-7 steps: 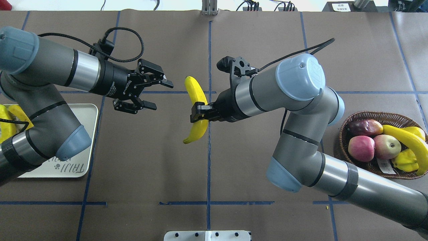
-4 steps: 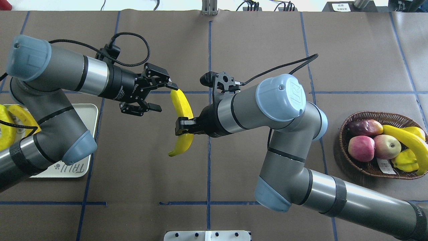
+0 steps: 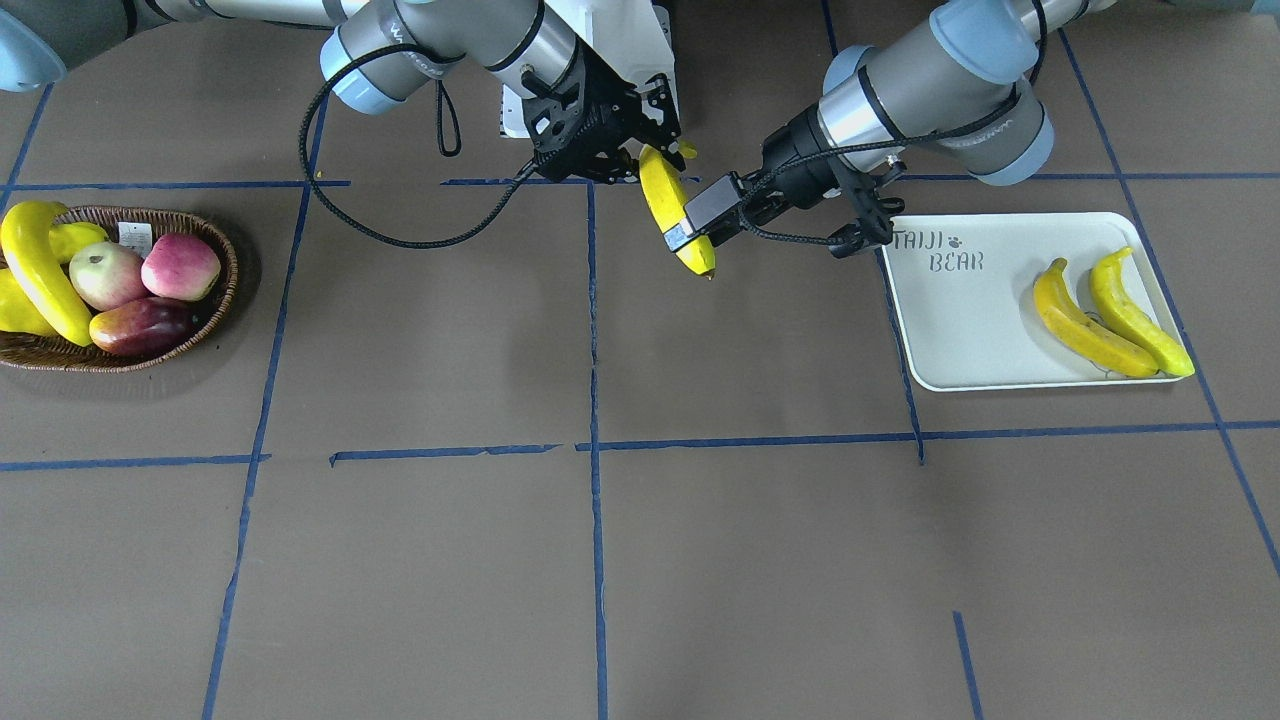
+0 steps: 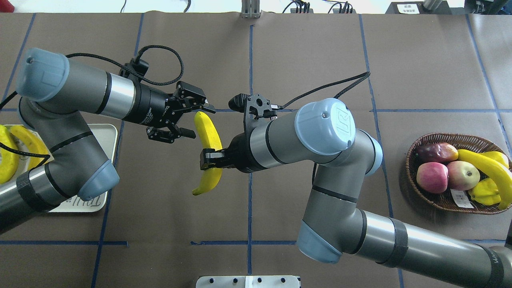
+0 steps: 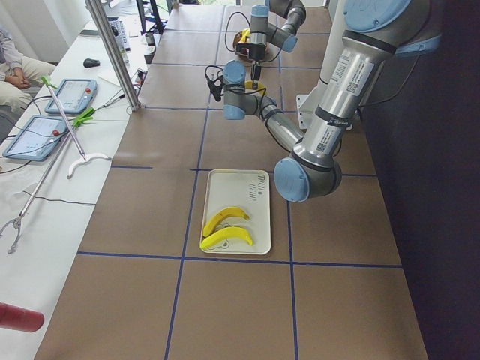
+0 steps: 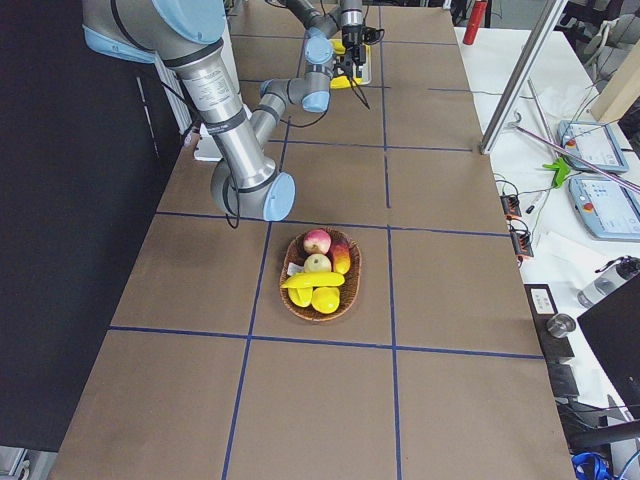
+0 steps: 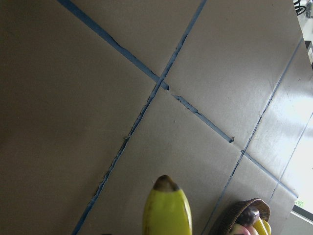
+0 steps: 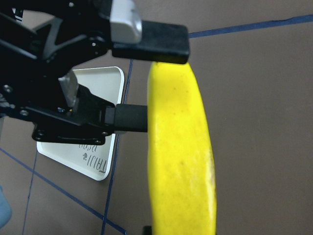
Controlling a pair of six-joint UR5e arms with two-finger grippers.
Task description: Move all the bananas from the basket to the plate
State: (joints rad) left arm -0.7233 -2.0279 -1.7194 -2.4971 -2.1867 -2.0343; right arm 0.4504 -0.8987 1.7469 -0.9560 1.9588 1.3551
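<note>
Held banana (image 4: 209,132) aloft over the middle of the bench (image 4: 304,48), clear of the surface, long axis pointing away from the robot. Pinched a little below mid-length by the right end effector (image 4: 209,157), closed firmly on it. Far tip lodged between the jaws of the left end effector (image 4: 205,122), spread wide and not yet closed. In the right wrist view, one finger (image 8: 156,41) over the tip and the other against the banana's side.

Compared with a second ago: carried leftward by the right arm, off the bench's centre line. Met partway by the left end effector, then well apart from the fruit and now straddling it. Jaw spread much the same as before.

Best read as a mid-air hand-over on the point of completing. Next, presumably, closing the left jaws, then letting go on the right. Some risk of a slip or swing if released before a firm hold, given smooth curved skin and the left jaws so near the tip.

Further out: two bananas (image 3: 1085,325) side by side on the plate (image 3: 960,340), at the end away from its lettering. Last banana (image 3: 40,275) in the basket (image 3: 215,300), lying beside apples (image 3: 180,265). Roughly half done, counting deliveries.
</note>
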